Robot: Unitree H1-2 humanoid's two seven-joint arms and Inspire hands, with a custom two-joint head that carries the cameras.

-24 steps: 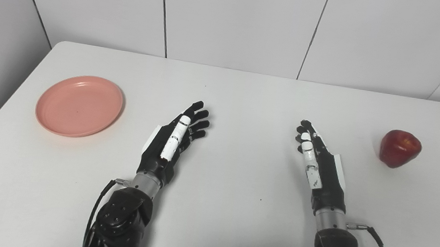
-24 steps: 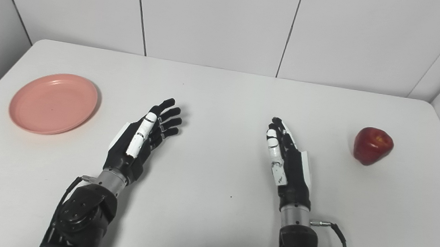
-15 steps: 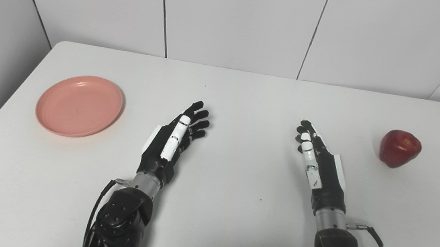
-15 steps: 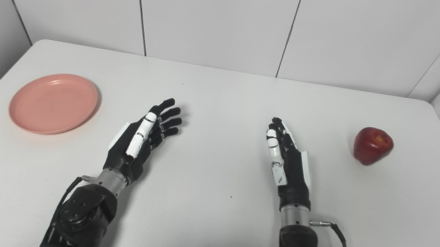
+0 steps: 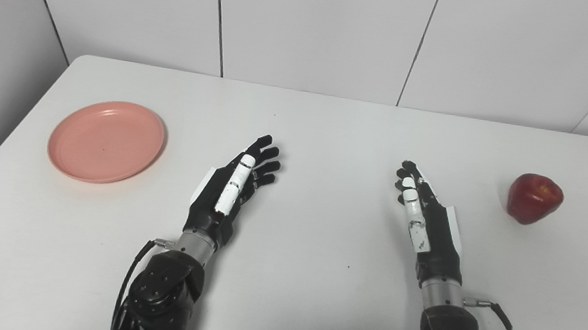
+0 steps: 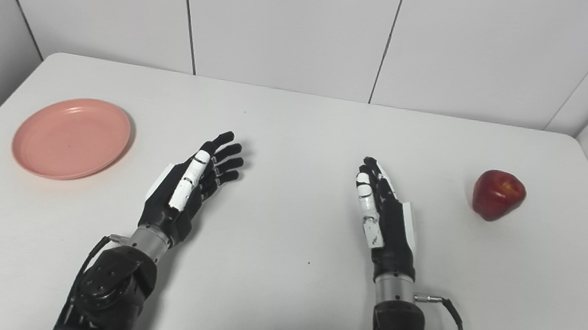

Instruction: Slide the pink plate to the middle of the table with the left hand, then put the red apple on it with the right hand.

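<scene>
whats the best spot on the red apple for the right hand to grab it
Probably around the wide middle of the red apple, coming from its left, where the open right hand waits. The apple leans, stem dimple up and to the right, so wrapping fingers around the rounded flanks looks steadier than pinching the top.

No writing, label, brand mark, number or sign can be read anywhere in either view.
</scene>
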